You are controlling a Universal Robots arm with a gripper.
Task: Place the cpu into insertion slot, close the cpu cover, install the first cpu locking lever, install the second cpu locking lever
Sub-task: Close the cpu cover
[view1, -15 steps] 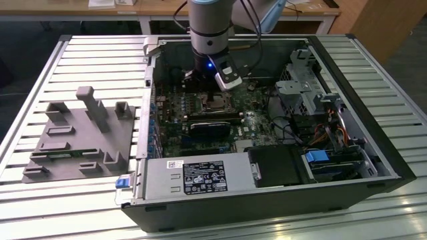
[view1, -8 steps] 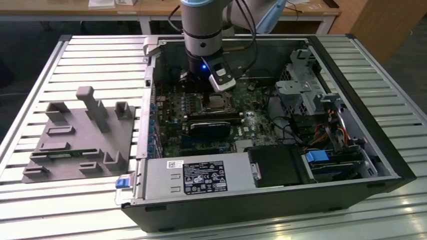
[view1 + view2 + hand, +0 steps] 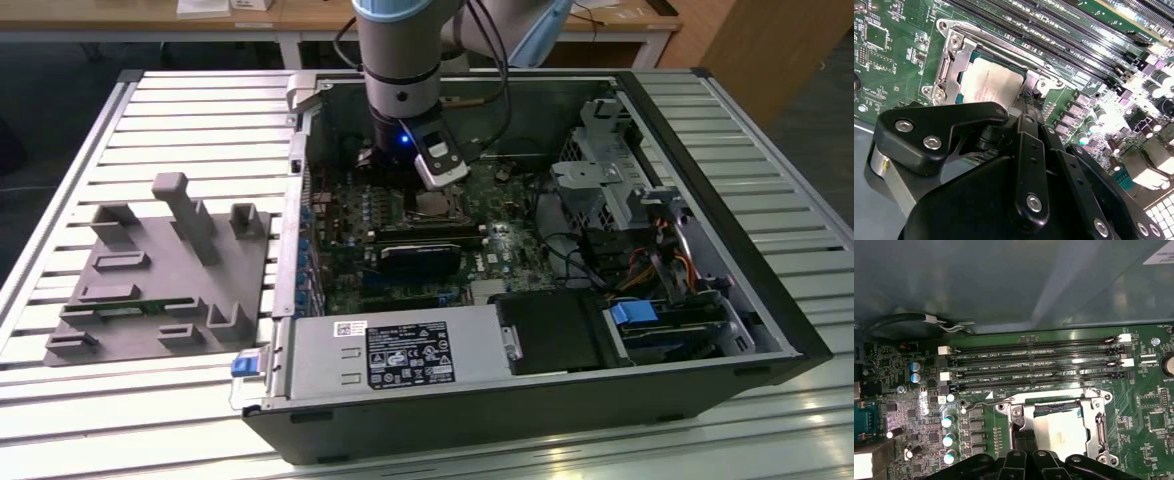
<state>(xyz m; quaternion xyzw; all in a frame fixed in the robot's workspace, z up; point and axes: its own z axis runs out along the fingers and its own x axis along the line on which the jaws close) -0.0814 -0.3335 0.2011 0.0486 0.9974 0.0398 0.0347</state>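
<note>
"How far along is it?"

"The cpu (image 3: pixel 990 84) sits in the insertion slot (image 3: pixel 1040 411), and the cpu cover (image 3: pixel 956 60) looks shut over it. One locking lever (image 3: pixel 979 407) lies beside the memory slots (image 3: pixel 1034 365); whether it's latched, I can't say."

"And the gripper (image 3: pixel 1024 441)?"

"At the socket's edge. Clenched or released, I cannot tell."

"Any writing?"

"A white label (image 3: pixel 407 352) on the power supply, with fine print."

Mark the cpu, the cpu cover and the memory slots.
cpu (image 3: pixel 991 85): second wrist view, middle of its silver top.
cpu cover (image 3: pixel 954 70): second wrist view, metal rail beside the chip.
memory slots (image 3: pixel 1034 365): first wrist view, middle of the black rows.
</note>
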